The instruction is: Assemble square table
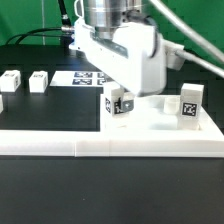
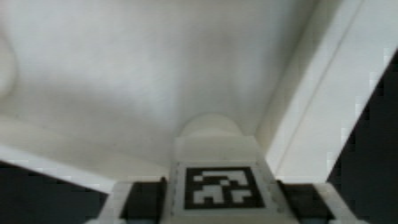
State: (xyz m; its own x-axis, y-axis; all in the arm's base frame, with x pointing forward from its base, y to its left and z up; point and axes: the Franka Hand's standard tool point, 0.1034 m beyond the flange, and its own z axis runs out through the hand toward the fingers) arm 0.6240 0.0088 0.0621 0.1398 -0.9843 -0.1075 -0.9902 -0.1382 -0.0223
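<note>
We see a black table (image 1: 45, 110) that carries everything. On it the white square slab (image 1: 150, 124) lies flat toward the exterior view's right, with its front edge against the long low white border rail (image 1: 50, 150), which runs across the table. Behind the slab the marker board (image 1: 80, 77) lies flat. At the exterior view's left a small white leg post (image 1: 10, 79) and another leg post (image 1: 38, 81) lie near each other, well apart from the slab.

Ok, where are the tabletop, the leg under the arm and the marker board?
tabletop (image 1: 152, 122), exterior view, bare top face
leg under the arm (image 1: 119, 103), exterior view, tagged front face
marker board (image 1: 86, 78), exterior view, printed tags
</note>
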